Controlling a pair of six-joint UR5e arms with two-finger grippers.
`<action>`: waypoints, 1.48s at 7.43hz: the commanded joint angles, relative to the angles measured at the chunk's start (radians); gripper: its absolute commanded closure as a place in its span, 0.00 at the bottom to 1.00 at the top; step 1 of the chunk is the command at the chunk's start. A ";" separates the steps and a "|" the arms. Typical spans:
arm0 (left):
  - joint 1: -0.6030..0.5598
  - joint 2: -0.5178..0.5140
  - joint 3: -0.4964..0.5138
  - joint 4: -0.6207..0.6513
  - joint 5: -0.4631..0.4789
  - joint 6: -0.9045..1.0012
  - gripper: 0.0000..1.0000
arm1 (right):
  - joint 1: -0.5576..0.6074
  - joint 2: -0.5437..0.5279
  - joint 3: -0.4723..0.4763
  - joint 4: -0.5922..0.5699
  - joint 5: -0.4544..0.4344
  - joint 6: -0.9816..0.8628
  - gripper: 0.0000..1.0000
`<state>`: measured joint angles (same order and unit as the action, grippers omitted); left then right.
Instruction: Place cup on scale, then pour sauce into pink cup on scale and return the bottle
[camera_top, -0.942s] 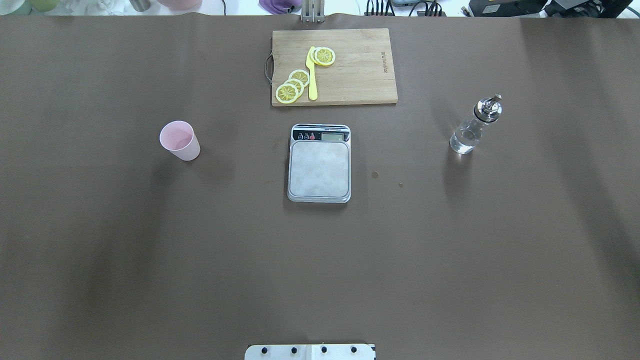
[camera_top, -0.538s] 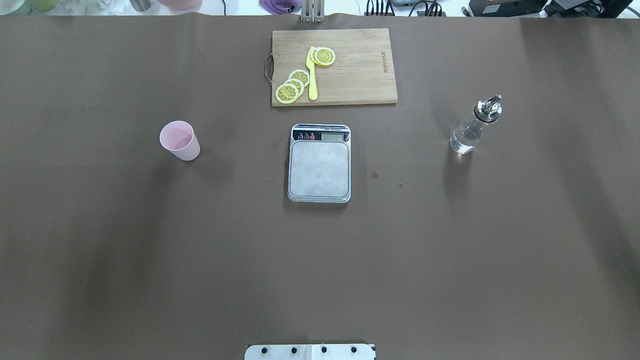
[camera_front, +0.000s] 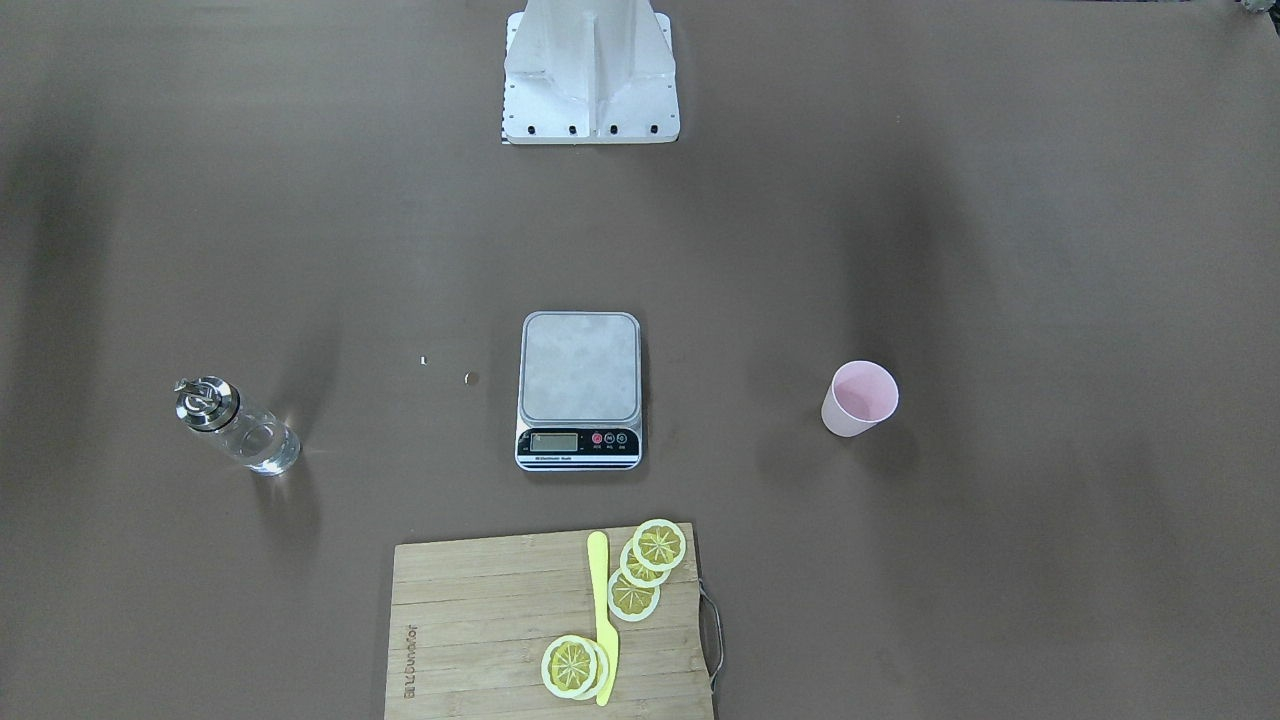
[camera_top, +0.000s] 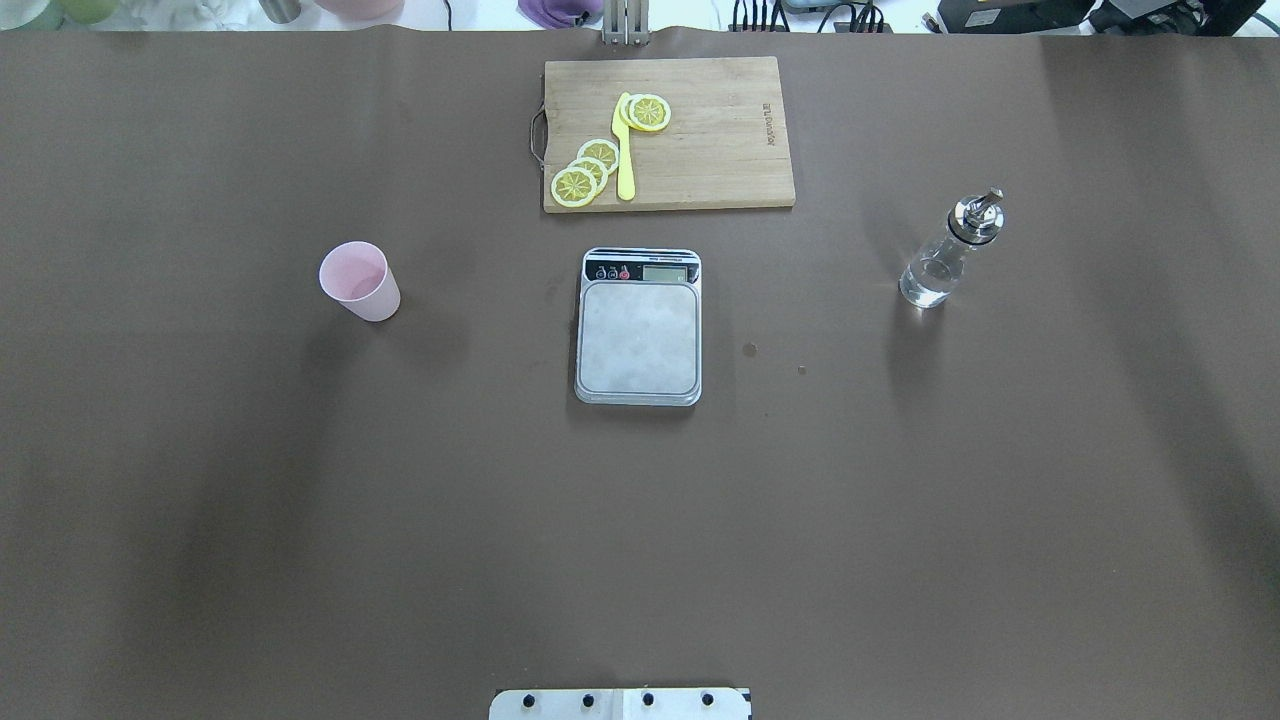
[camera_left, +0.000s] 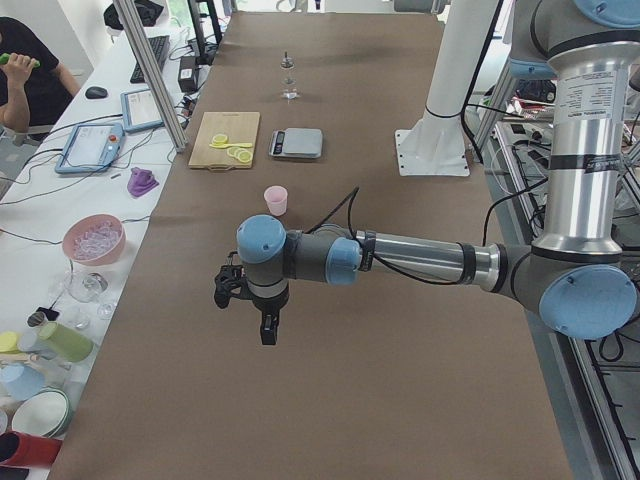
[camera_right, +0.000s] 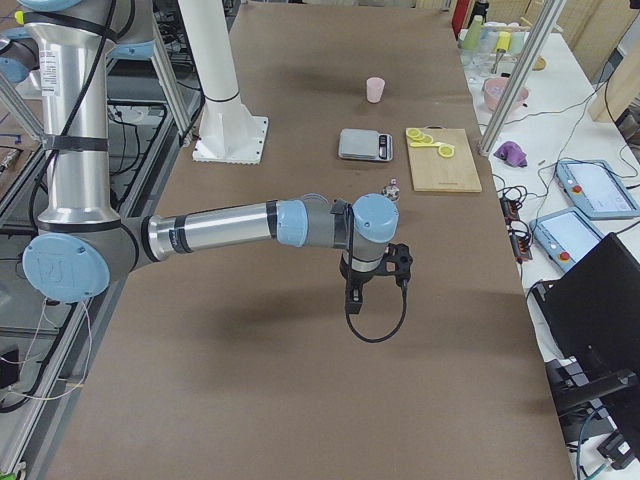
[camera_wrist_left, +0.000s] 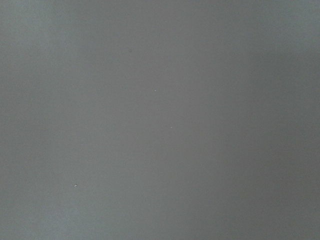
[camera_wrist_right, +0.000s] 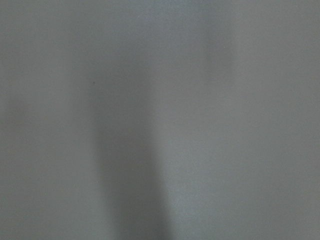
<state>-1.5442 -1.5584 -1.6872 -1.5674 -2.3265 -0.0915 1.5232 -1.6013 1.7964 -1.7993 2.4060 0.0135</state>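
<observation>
The pale pink cup (camera_top: 358, 280) stands upright on the brown table, left of the scale (camera_top: 638, 335); it is also the pink cup (camera_front: 858, 398) in the front-facing view. The scale's steel platform (camera_front: 580, 380) is bare. The clear glass bottle (camera_top: 945, 255) with its metal spout stands upright to the scale's right, with clear sauce low inside it. My left gripper (camera_left: 250, 310) hangs over the table's left end, far from the cup (camera_left: 276, 200). My right gripper (camera_right: 372, 285) hangs well away from the bottle (camera_right: 392, 188). I cannot tell whether either is open or shut. Both wrist views show only blurred table.
A wooden cutting board (camera_top: 720, 140) with lemon slices (camera_top: 585, 172) and a yellow knife (camera_top: 625, 150) lies beyond the scale. Bowls, cups and tablets line a side bench (camera_left: 95, 240), where a person sits. The robot's base plate (camera_front: 590, 100) is at the near edge.
</observation>
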 joint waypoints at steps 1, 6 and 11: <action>0.003 -0.034 0.007 -0.003 0.004 0.006 0.02 | 0.000 -0.006 0.000 0.000 0.001 -0.001 0.00; 0.004 -0.035 -0.015 -0.003 -0.004 0.012 0.02 | 0.008 -0.009 0.001 0.001 0.002 -0.001 0.00; 0.031 -0.067 -0.022 -0.025 0.004 -0.034 0.02 | 0.008 -0.015 0.032 -0.002 0.008 -0.001 0.00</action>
<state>-1.5315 -1.6042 -1.6966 -1.5946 -2.3252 -0.0986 1.5297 -1.6152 1.8210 -1.8008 2.4140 0.0123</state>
